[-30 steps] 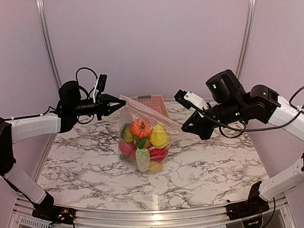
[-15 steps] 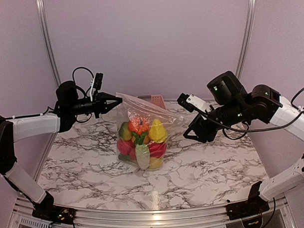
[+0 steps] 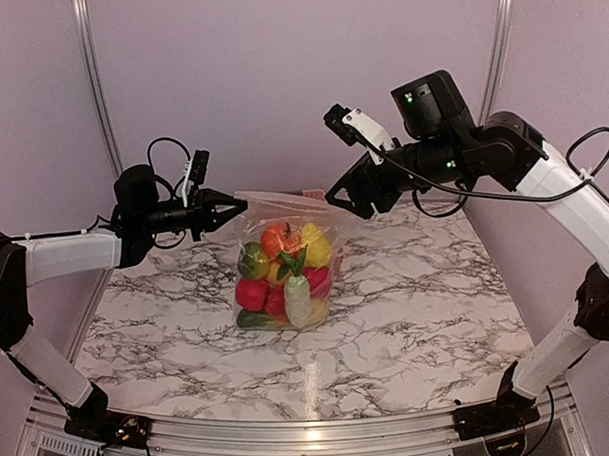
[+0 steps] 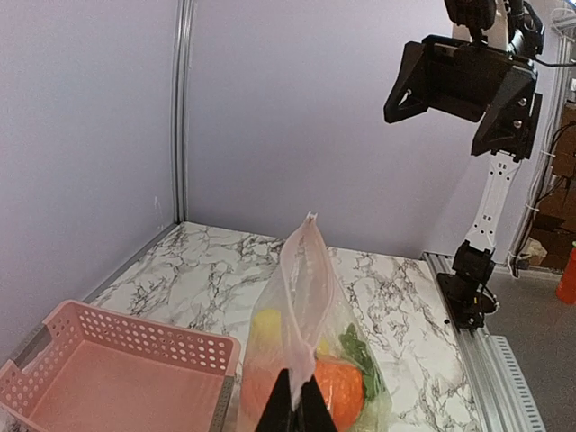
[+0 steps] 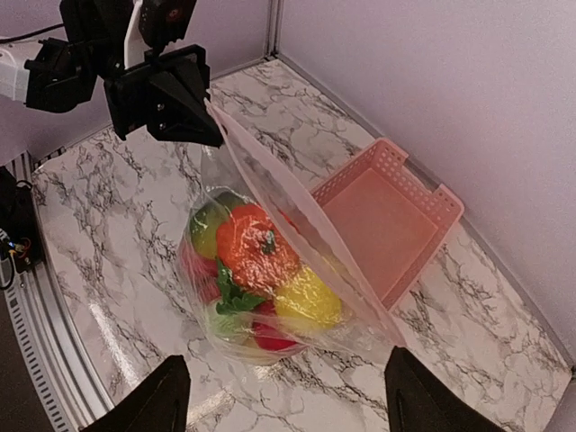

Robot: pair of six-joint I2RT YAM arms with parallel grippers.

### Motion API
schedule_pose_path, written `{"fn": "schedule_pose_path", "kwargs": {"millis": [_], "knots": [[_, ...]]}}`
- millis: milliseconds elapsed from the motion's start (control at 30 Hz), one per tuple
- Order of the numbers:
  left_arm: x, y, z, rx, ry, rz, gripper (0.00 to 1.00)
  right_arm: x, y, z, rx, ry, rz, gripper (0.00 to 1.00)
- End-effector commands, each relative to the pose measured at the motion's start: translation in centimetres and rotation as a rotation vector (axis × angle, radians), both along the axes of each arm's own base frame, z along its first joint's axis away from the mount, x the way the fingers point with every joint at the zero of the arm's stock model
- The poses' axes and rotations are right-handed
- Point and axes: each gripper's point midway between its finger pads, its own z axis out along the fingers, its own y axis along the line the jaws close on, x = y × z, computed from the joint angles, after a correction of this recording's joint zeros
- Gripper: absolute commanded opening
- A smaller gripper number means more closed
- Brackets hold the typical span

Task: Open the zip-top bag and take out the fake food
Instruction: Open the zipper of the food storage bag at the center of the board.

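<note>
Basket [image 5: 382, 216] behind zip-top bag [image 5: 301, 220], perhaps touching, marble table [image 5: 117, 234] beneath

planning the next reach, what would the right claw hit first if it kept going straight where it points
Probably the clear crinkly zip-top bag, its upper film over the glossy plastic fake food; the open right claw aims down at it, though depth is unclear.

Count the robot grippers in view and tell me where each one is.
2. The left gripper is shut on the zip-top bag at its upper left corner. The right gripper hangs open in the air to the bag's upper right, gripping nothing.
</note>
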Motion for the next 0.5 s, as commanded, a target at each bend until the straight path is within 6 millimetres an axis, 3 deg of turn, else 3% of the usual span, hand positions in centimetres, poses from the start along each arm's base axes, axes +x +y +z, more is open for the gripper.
{"fn": "schedule_pose_path", "kwargs": {"millis": [0,233,467], "knots": [[-1.8,-0.5,0.8,0.013,-0.056,-0.032,0.00,2.9,1.4,0.1,-0.043,-0.079,-0.026,0.71],[-3.1,-1.2,1.1,0.039,-0.095,-0.053,0.00,6.3,2.6,0.3,-0.045,-0.129,0.033,0.63],[-3.7,-1.6,1.2,0.044,-0.105,-0.067,0.00,7.1,3.7,-1.2,-0.039,-0.070,0.128,0.55]]}}
